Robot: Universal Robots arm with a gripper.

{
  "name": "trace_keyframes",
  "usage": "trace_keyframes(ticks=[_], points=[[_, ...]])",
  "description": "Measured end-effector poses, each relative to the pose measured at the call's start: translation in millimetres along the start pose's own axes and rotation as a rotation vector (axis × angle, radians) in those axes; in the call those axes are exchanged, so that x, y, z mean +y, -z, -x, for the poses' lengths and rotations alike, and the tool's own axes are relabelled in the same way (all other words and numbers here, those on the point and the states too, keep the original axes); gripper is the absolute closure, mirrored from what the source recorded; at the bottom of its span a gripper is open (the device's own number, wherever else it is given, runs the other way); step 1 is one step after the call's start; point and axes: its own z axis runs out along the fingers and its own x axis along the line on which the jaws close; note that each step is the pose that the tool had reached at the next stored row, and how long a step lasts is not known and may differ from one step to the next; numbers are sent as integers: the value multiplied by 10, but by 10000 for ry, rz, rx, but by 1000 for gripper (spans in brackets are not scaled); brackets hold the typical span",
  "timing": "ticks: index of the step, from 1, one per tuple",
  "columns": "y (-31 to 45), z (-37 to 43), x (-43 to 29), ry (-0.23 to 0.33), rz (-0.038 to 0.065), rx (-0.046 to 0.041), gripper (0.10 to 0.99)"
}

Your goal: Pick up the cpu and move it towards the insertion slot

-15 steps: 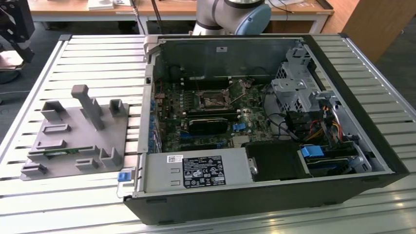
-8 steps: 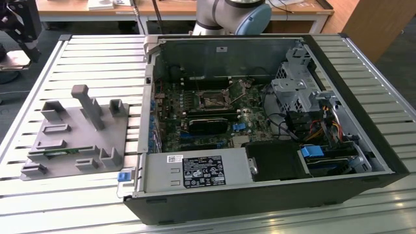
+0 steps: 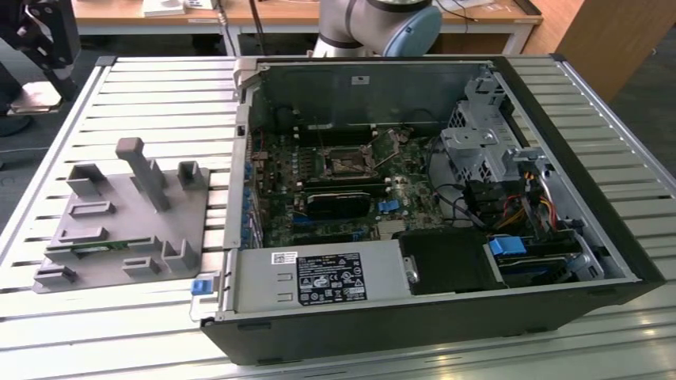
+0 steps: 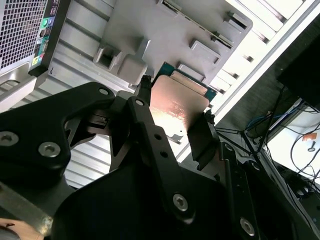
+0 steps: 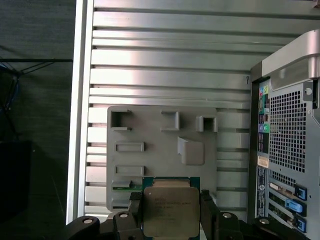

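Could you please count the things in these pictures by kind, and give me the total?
gripper: 1
cpu: 1, clamped in the gripper
insertion slot: 1, inside the computer case
computer case: 1
grey holder tray: 1
green circuit strip: 1, lying in the grey holder tray
Total: 6

I saw a ribbed metal table (image 3: 138, 87) carrying two things: a grey plastic holder (image 3: 111, 226) on the exterior view's left, and just beside it an open computer case (image 3: 423, 328) on that view's right.
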Motion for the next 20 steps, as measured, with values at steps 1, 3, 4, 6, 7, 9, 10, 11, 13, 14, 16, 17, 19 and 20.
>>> trace_keyframes(ticks=[1, 3, 4, 6, 7, 9, 10, 11, 13, 14, 16, 17, 19, 20], points=[[0, 16, 0, 0, 0, 0, 545], [0, 46, -1, 0, 0, 0, 545], [0, 60, -1, 0, 0, 0, 545], [0, 85, -1, 0, 0, 1, 545], [1, 97, -2, 0, 0, 1, 545], [0, 120, -2, -1, 0, 0, 545], [1, 131, -2, 0, 0, 1, 545], [1, 141, -3, 0, 0, 1, 545], [1, 164, -3, 0, 0, 1, 545], [1, 175, -3, 0, 0, 1, 545], [0, 196, -4, 1, 0, 0, 545], [1, 207, -4, 0, 0, 1, 545], [1, 227, -4, 0, 0, 1, 545], [1, 236, -4, 0, 0, 0, 545]])
